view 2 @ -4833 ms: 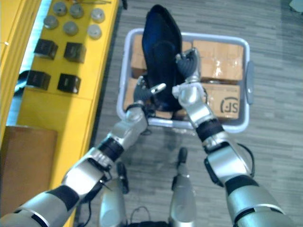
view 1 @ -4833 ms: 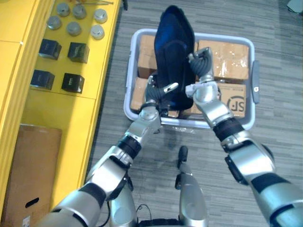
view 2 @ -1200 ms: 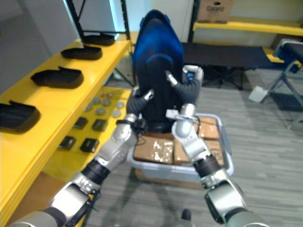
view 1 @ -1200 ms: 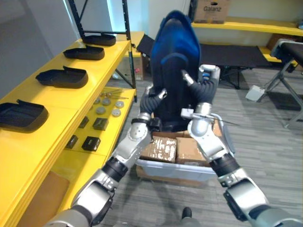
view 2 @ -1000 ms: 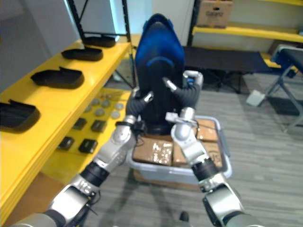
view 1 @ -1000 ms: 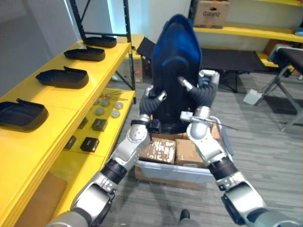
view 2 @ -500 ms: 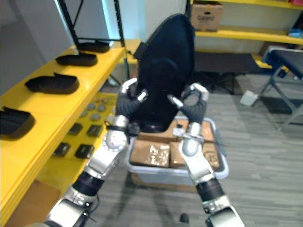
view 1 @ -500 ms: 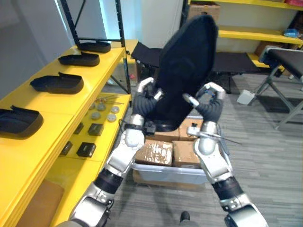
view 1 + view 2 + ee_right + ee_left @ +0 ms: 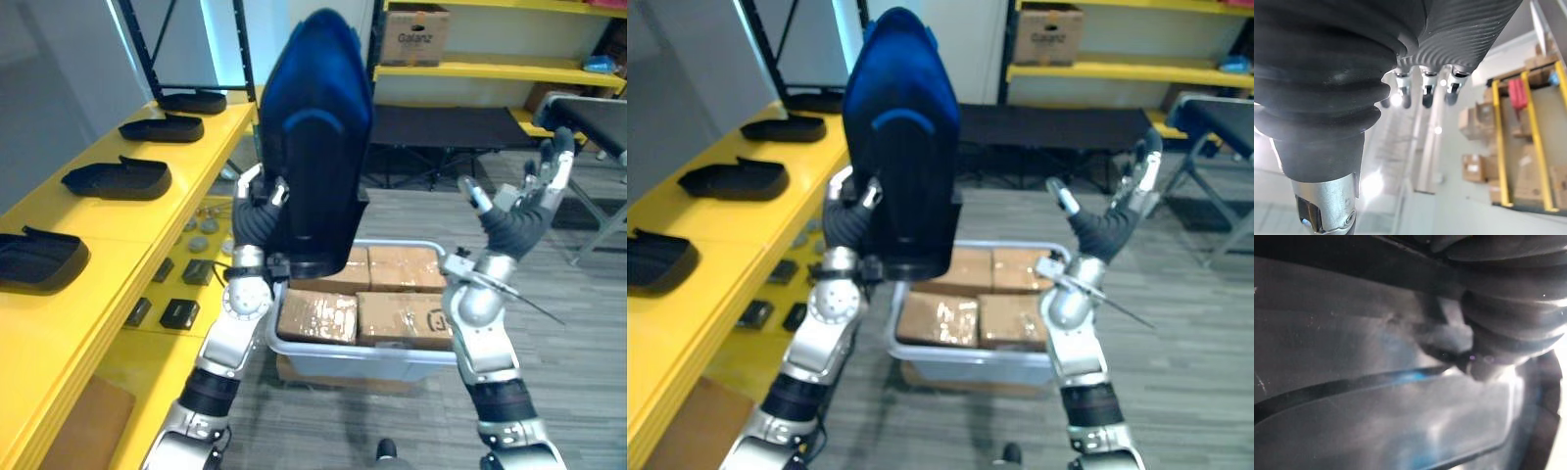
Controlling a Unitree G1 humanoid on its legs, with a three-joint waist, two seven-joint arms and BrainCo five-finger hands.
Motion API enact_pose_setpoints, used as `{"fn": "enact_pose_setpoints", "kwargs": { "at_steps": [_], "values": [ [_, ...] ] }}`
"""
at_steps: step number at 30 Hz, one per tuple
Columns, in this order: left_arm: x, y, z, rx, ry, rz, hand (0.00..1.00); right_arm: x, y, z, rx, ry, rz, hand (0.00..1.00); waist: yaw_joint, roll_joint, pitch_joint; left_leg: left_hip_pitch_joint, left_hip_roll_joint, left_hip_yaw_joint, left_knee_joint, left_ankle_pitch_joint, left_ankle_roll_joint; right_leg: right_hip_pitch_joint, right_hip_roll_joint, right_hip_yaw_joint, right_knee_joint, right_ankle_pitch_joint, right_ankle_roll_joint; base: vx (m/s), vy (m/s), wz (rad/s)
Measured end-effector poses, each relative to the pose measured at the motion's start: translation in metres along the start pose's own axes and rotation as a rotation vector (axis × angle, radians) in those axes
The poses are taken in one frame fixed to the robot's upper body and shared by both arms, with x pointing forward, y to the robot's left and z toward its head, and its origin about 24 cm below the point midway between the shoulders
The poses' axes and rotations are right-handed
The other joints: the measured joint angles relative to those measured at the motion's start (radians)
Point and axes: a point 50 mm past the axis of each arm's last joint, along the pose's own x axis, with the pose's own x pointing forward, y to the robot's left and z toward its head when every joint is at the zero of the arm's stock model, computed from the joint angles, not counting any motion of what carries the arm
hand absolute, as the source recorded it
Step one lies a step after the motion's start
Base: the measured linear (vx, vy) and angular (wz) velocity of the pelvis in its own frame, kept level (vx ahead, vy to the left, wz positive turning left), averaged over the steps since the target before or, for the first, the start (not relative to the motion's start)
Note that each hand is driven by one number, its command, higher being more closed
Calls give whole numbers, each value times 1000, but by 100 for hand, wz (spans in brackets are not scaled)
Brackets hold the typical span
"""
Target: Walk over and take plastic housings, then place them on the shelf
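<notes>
Housing [image 9: 312, 147] now in left hand [image 9: 257, 213] alone; right hand [image 9: 511, 227] released.

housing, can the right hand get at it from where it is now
Probably yes. The right hand is open and raised beside the housing, with open air between them; the left hand holds the housing upright above the bin.

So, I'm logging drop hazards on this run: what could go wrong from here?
1. The tall plastic housing stands upright in the left hand alone; the right hand is open and apart from it. It could tip or slip and fall onto the cardboard boxes in the bin below.
2. The yellow shelf already carries a row of dark housings; swinging this one across might knock one.
</notes>
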Motion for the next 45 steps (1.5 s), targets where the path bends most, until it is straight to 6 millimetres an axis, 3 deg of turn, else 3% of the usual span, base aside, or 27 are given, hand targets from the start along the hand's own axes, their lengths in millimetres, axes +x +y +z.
{"fn": "enact_pose_setpoints", "kwargs": {
  "at_steps": [4,8,10,14,18,20,23,28,33,36,40,43,45],
  "values": [
    [-6,6,-4,-14,4,19,100,-10,-22,-12,-43,76,-10,0,-4,14,-8,2,-1,6,-13,1,-1,-8,1,5,0,0,1,14,22,-3],
    [-11,15,-5,-33,-18,53,100,-21,-31,-20,-42,144,41,0,-13,25,-15,2,-1,9,-17,1,-1,-10,2,5,0,0,1,15,19,-1],
    [-17,28,-2,-38,-36,101,100,-26,-31,-22,-38,159,83,0,-22,25,-15,2,-1,9,-17,0,0,-11,2,5,0,-2,2,0,0,0],
    [-46,74,8,-47,-84,268,100,-38,-37,-25,6,200,183,0,-15,29,-17,-14,0,-9,-15,-3,5,-8,0,-17,-1,-18,4,10,14,13],
    [-76,129,23,40,-151,479,100,-46,-37,-27,52,234,264,0,39,40,-24,-50,1,-77,-5,-1,6,11,-6,-85,0,-27,4,38,12,44],
    [-88,145,30,84,-176,551,100,-50,-31,-28,100,256,298,0,61,43,-26,-72,1,-112,4,-1,6,21,-7,-118,0,-29,10,34,7,57],
    [-111,165,38,157,-193,657,100,-61,-12,-29,176,297,367,0,124,48,-30,-105,-2,-178,20,-1,5,47,-11,-184,0,-39,19,38,15,58],
    [-140,181,44,251,-164,725,100,-74,29,-30,273,332,471,0,203,54,-33,-140,-13,-259,23,1,10,81,-18,-270,-1,-58,31,17,22,48],
    [-165,192,46,301,-114,815,100,-76,44,-30,296,339,521,0,253,68,-51,-172,-30,-336,35,-1,14,119,-23,-354,0,-78,39,36,26,48],
    [-173,193,49,282,-107,815,100,-74,45,-32,279,355,513,0,257,72,-56,-222,-47,-377,58,17,20,159,-29,-443,1,-90,48,33,4,73],
    [-165,187,57,242,-174,705,100,-67,33,-36,212,355,432,0,255,69,-56,-259,-82,-391,45,70,39,204,-45,-561,12,-119,51,0,5,102],
    [-164,185,62,237,-219,679,100,-63,29,-36,169,331,394,0,270,80,-49,-255,-87,-434,1,102,39,200,-63,-585,93,-181,61,-4,-2,51],
    [-160,185,65,233,-237,651,100,-65,26,-36,171,330,385,0,262,79,-38,-256,-90,-450,-18,116,45,180,-73,-528,178,-263,61,-40,-32,44]
  ]
}}
